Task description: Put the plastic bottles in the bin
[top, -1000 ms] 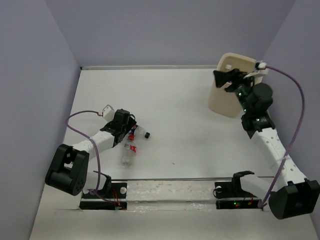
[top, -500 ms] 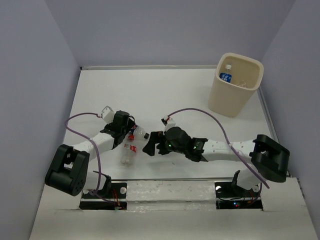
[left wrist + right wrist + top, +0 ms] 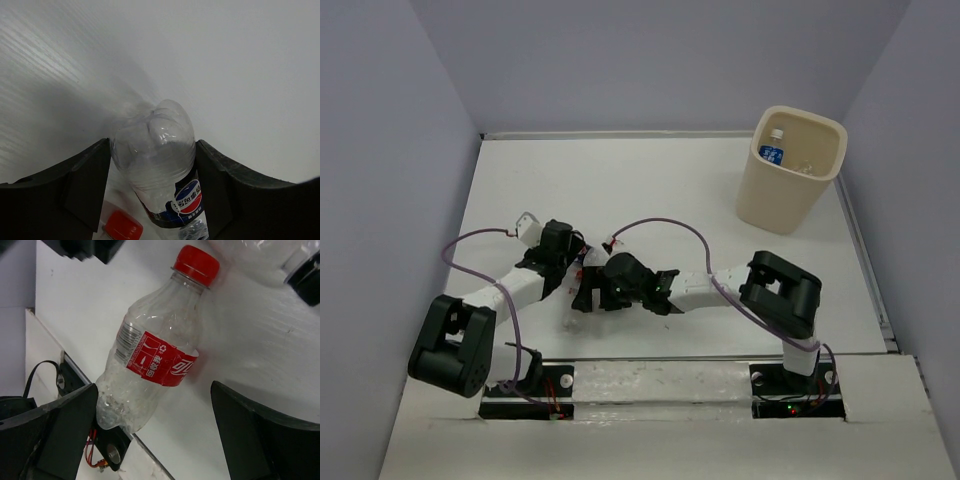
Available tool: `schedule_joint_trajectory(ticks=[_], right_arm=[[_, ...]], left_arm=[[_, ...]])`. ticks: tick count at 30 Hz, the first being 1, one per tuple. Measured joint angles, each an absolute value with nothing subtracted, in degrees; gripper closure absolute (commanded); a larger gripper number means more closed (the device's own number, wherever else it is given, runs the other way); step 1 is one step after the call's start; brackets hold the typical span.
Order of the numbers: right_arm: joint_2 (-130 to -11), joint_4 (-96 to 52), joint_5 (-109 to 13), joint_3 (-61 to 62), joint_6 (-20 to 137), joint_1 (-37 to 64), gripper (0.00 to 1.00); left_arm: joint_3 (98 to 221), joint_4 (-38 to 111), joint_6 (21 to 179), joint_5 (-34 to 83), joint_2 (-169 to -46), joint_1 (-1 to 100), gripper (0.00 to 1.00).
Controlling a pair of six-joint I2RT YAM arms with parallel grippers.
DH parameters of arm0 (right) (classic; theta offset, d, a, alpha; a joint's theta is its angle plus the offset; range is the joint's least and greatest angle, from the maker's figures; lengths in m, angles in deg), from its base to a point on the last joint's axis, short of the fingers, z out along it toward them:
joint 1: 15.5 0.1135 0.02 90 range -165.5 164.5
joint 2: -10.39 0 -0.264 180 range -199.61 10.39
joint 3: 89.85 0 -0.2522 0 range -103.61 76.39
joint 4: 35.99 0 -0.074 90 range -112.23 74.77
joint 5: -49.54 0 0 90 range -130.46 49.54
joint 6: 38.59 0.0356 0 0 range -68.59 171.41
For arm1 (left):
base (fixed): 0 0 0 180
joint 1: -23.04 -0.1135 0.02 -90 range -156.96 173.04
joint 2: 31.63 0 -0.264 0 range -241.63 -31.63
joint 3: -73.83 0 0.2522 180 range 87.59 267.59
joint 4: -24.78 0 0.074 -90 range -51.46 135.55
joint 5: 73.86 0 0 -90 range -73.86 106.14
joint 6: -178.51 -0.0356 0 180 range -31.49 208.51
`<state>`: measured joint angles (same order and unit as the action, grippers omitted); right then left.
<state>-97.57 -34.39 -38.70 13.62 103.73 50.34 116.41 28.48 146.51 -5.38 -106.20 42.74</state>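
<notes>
2 plastic bottles lie on the white table [image 3: 720, 220]. The left gripper [image 3: 152, 150] has its jaws clamped on a clear bottle [image 3: 155, 145] bearing a round red, white and blue logo. The right gripper [image 3: 152, 390], jaws wide apart, straddles a red-capped bottle [image 3: 150, 355] whose red label shows white Chinese characters, a recycling mark and a barcode. The bin [image 3: 785, 200], well apart at far right, holds a blue-labelled bottle [image 3: 772, 152].

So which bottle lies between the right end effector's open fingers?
The red-capped, red-labelled bottle, lying on the table. The blue-labelled bottle is gripped in the left end effector; a third bottle is in the bin.
</notes>
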Motion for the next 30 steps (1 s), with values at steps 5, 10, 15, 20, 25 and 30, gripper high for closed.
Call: schedule_joint_trajectory(ticks=[5,10,15,20,25,30], right_arm=[[-101.8,-34.5,-41.6,11.3,104.6,50.4,0.0],[-104.3,-34.9,-45.1,8.2,104.7,50.3,0.05],[-106.3,-36.4,-47.7,7.4,105.3,49.9,0.38],[-104.0,-38.1,-46.5,10.3,105.6,49.7,0.66],[-93.9,-37.4,-41.6,19.7,103.6,49.4,0.69],[-77.1,-36.2,-38.0,30.9,101.7,47.2,0.73]], left_arm=[[114.9,27.6,146.6,-6.5,-102.8,41.0,0.77],[112.2,26.7,146.6,-7.2,-100.9,39.3,0.8],[109.7,25.8,146.7,-7.5,-100.5,37.9,0.81],[109.7,25.9,146.6,-7.7,-99.6,37.5,0.82],[109.7,25.5,146.6,-6.3,-97.4,37.5,0.82],[110.5,25.4,146.6,-4.5,-95.9,37.5,0.82]])
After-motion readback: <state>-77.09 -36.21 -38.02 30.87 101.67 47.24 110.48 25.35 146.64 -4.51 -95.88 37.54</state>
